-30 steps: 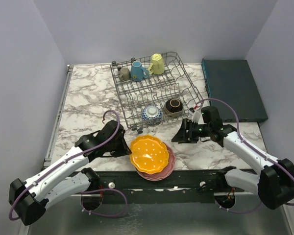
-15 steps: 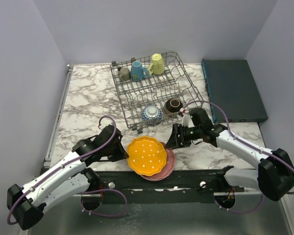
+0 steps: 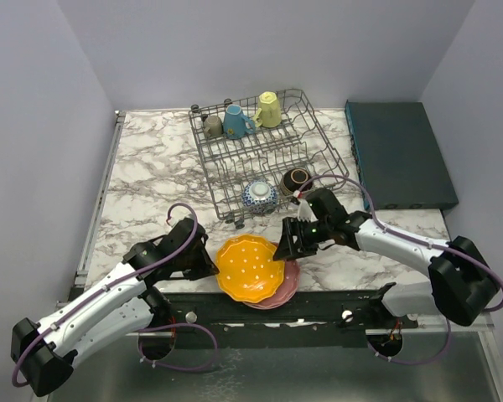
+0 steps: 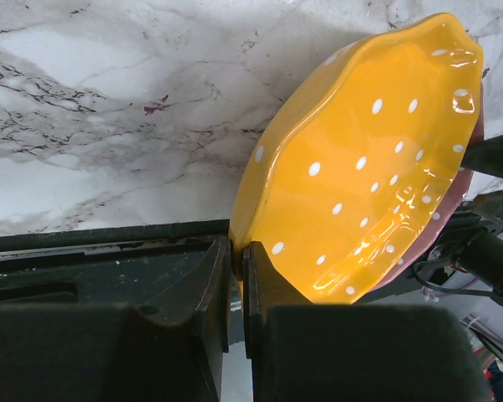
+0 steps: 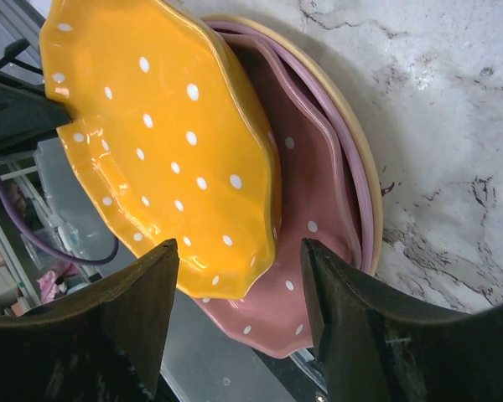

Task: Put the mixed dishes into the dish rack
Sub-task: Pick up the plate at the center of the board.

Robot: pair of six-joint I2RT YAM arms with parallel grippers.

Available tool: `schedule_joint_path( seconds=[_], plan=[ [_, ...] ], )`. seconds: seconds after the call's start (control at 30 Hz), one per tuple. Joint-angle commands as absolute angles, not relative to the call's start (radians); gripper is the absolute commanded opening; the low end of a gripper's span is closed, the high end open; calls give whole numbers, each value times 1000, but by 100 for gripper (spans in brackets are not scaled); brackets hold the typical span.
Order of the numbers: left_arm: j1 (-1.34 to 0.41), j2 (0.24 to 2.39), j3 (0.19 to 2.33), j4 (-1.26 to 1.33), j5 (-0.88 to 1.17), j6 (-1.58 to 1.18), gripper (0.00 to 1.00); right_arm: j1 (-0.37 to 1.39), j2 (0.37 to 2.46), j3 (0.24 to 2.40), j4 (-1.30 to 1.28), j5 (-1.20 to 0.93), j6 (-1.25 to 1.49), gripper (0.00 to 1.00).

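Left gripper [image 4: 237, 251] pinched narrow on the rim of the orange plate [image 3: 250, 268], which sits tilted over the pink plate [image 5: 306, 201] at the near edge of the table [image 3: 151, 167]. Right gripper [image 5: 239, 268] has its jaws wide at the orange plate's opposite edge, nothing held. Dish rack [image 3: 208, 163] stands farther back, holding three mugs and two bowls.

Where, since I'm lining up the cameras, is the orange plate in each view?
Top external: orange plate low centre of the picture.
Left wrist: right half, rim pinched by the left hand.
Right wrist: upper left, ahead of the open right hand.
Shared landmark: the pink plate under it.
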State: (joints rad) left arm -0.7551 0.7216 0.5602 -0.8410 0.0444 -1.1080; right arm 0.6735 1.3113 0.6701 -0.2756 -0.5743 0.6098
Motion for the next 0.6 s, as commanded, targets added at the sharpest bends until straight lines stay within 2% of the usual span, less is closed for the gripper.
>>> schedule_joint_path(
  seconds=[0.0,0.57],
  plan=[
    [-755,717,556,-822,63,-1151,0,707,1357,712,-246,-503,625,65],
    [-757,766,515,-749,94,-1171,0,787,1463,707,-163,-478,666,63]
  ],
)
